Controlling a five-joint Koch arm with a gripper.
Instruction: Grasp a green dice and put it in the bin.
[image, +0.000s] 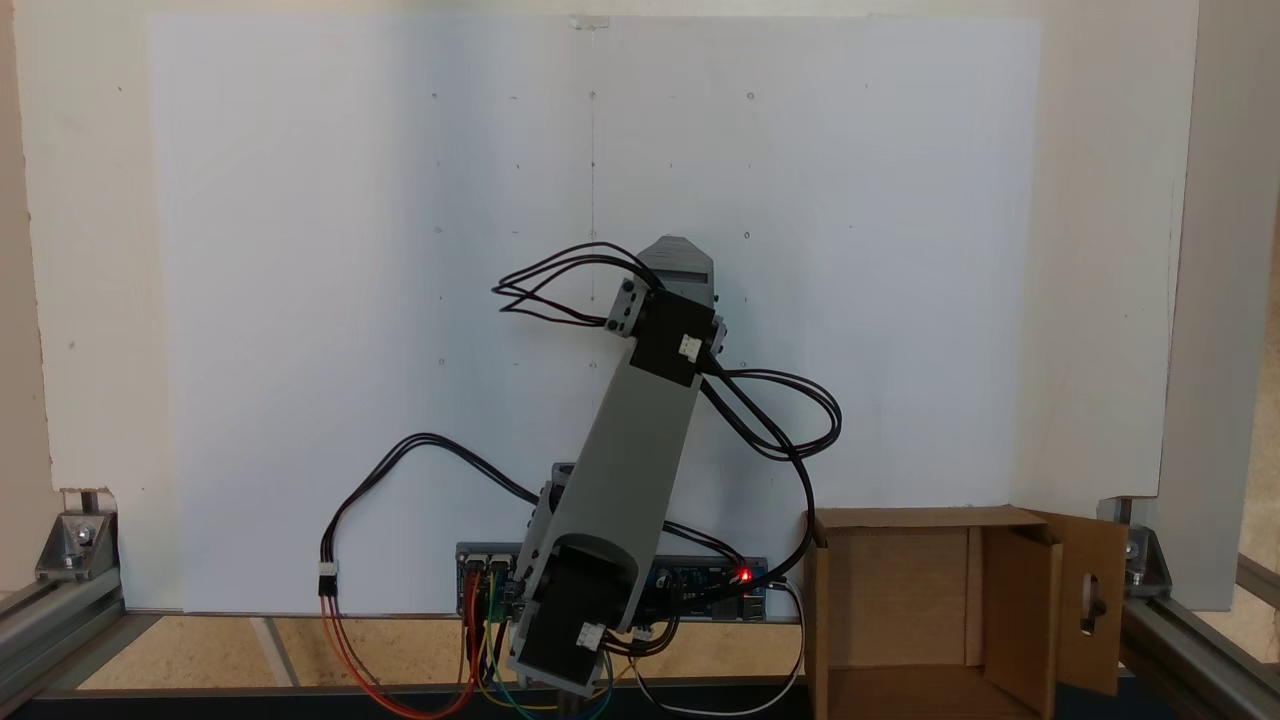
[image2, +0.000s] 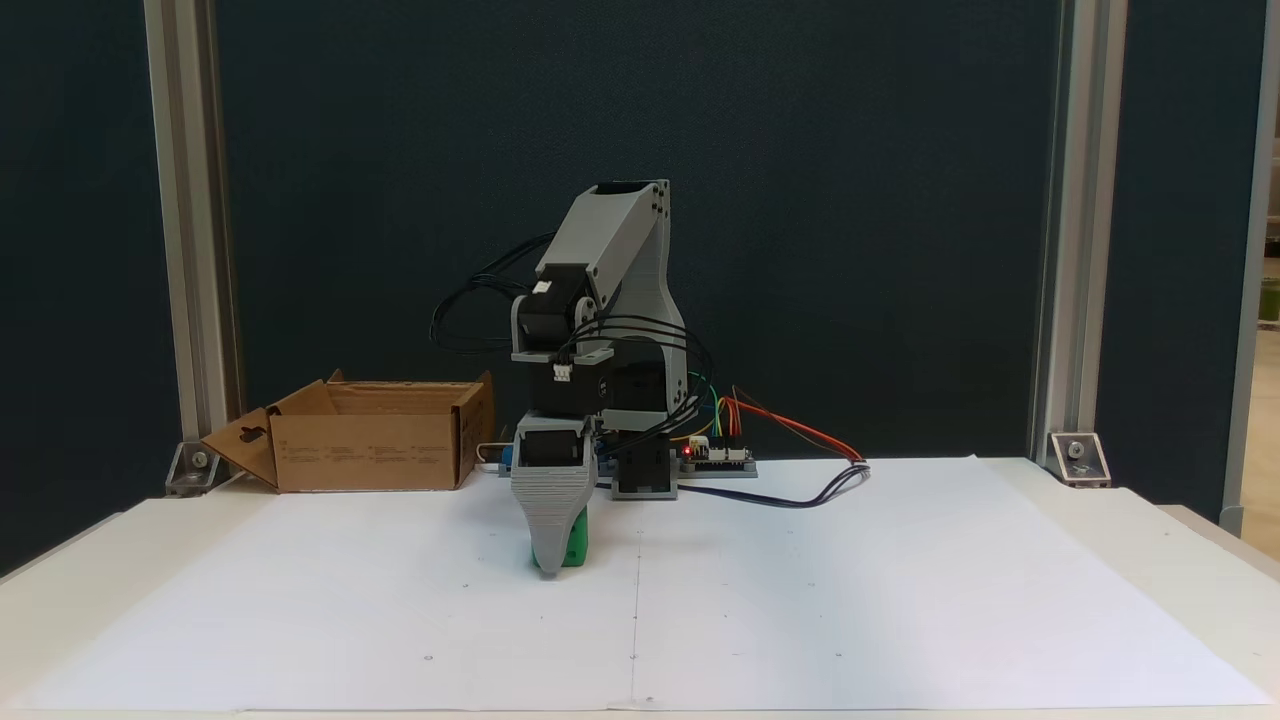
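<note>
My grey ribbed plastic gripper (image2: 550, 560) is down at the white paper sheet (image2: 800, 600), its tip touching or nearly touching the surface, and the small bright green plastic dice (image2: 574, 545) sits right against it, showing past its right edge in the front fixed view. From that side one jaw hides the other, so I cannot tell how wide I am open or whether I already have the dice pinched; I judge I am low like this to bracket it for the grasp.

Taking the brown corrugated cardboard bin (image2: 370, 450) as my landmark: in the front view the dice lies nearer the camera than the bin and to its right, well apart from it. The bin stands open-topped with its slotted flap (image: 1092, 600) folded outward, which I take to be so I can drop the dice in from above. My base (image2: 645, 470) and the small circuit board with a red light (image2: 715, 457) sit just right of the bin.

The paper covers a pale tabletop (image2: 1180, 540). Behind stand a dark blue backdrop (image2: 900, 200) and aluminium frame posts (image2: 1055, 250).
</note>
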